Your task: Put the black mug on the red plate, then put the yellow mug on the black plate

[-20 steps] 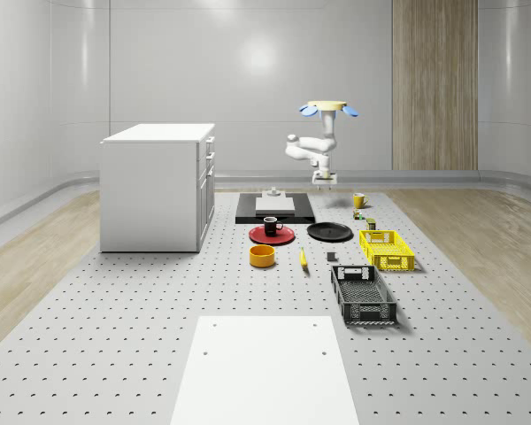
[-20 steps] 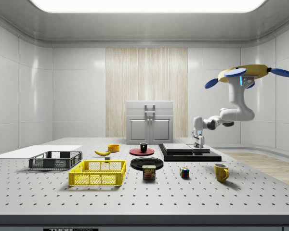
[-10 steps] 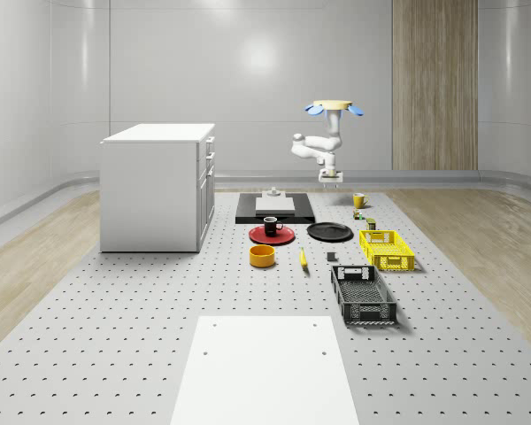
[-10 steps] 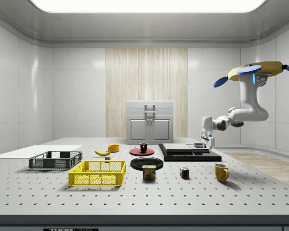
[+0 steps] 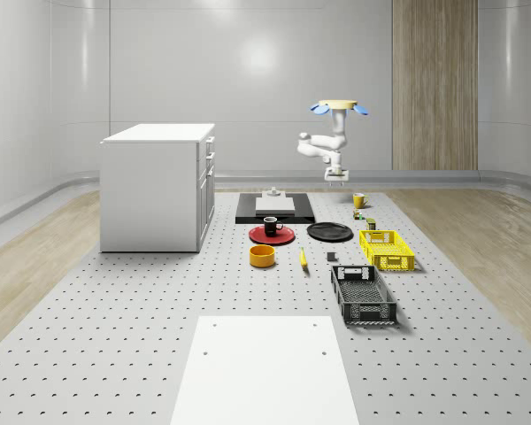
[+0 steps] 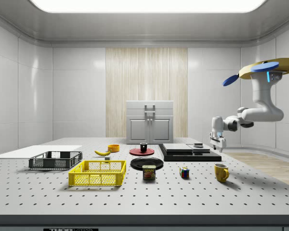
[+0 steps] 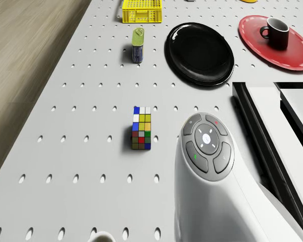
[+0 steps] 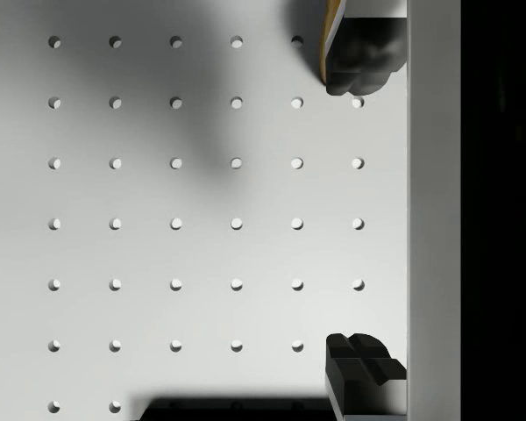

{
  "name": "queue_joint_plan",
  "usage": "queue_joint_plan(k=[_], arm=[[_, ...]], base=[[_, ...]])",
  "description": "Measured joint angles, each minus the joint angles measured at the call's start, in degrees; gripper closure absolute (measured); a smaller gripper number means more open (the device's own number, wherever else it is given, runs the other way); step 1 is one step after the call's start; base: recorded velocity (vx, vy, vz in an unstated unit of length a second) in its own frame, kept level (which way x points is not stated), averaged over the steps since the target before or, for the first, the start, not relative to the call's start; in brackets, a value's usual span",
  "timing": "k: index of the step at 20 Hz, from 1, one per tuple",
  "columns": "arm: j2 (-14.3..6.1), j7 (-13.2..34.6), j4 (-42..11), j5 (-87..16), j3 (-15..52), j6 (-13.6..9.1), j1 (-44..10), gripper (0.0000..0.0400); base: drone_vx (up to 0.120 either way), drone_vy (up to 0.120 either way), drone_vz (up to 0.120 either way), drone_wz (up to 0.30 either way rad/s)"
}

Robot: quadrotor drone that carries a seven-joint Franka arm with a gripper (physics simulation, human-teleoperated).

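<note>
The black mug [image 5: 271, 225] [image 6: 143, 147] [image 7: 276, 32] stands upright on the red plate [image 5: 272, 235] [image 6: 136, 152] [image 7: 283, 53]. Beside it lies the bare black plate [image 5: 329, 232] [image 6: 147, 163] [image 7: 199, 53]. The yellow mug [image 5: 358, 200] [image 6: 221, 172] sits on the table at the side view's right. My drone [image 5: 341, 107] [image 6: 269, 70] hovers above the far end of the table. My gripper [image 5: 335, 177] [image 6: 217, 143] [image 8: 359, 219] hangs open and holds nothing, above the table at the black platform's edge, up and left of the yellow mug in the whole-scene view.
A black platform [image 5: 274, 208] [image 6: 190, 153] lies beside the gripper. A Rubik's cube [image 6: 184, 173] [image 7: 142, 127] and a can [image 6: 149, 172] [image 7: 137, 44] stand near the black plate. Yellow crate [image 5: 386, 248], black crate [image 5: 363, 295], orange bowl [image 5: 263, 256], banana [image 5: 303, 258] and white cabinet [image 5: 157, 186] lie farther off.
Drone and arm have drifted to the right in the whole-scene and side views, past the platform towards the yellow mug. The gripper rose slightly. The mugs and plates have not moved.
</note>
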Motion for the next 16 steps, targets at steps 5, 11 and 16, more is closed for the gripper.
queue_joint_plan(k=[5,11,16], arm=[[0.01,0.00,0.00,0.00,0.00,0.00,0.00,0.0000],[0.01,0.00,0.00,0.00,0.00,-0.01,0.00,0.0000],[0.01,0.00,0.00,0.00,0.00,-0.01,0.00,0.0000]], base=[[0.000,0.120,-0.072,0.000],[0.080,0.120,-0.027,0.000],[0.120,0.120,0.000,0.000]])
